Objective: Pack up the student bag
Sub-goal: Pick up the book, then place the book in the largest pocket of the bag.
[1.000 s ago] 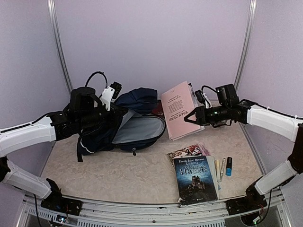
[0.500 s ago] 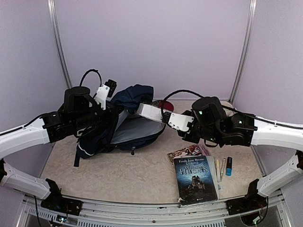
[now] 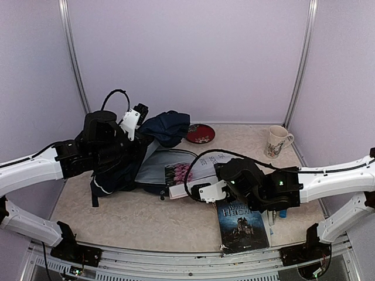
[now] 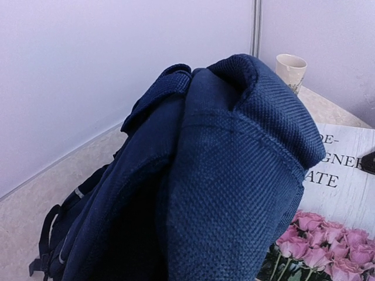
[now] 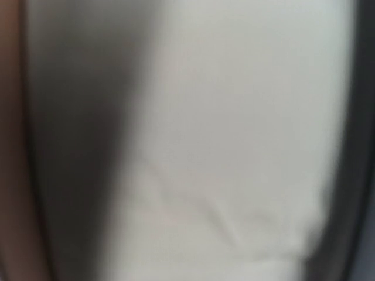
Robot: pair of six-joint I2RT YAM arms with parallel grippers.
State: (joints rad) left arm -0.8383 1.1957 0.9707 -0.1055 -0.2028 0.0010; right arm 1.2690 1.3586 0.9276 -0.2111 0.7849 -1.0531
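The student bag [image 3: 117, 167] is navy and lies at the left, its mouth open to the right and showing grey lining [image 3: 153, 167]. My left gripper [image 3: 130, 151] is buried in the bag's upper fabric and holds that edge up. In the left wrist view navy fabric [image 4: 234, 175] hides the fingers. A white book with pink roses [image 3: 183, 173] is held in the air by my right gripper at the bag's mouth, its far end over the lining. It also shows in the left wrist view [image 4: 343, 175]. My right gripper [image 3: 199, 188] is at the book's near right corner. The right wrist view shows only a blurred white surface [image 5: 234, 146].
A dark "Wuthering Heights" book [image 3: 241, 222] lies at the front right under my right arm, with a blue-capped item [image 3: 282, 212] beside it. A mug [image 3: 275, 141] stands at the back right, also seen in the left wrist view [image 4: 291, 67]. A red dish [image 3: 201, 133] sits behind the bag.
My right arm swung the book from upright at the back right down and left to the bag's mouth, now cover up. My left gripper stayed on the bag, holding it open.
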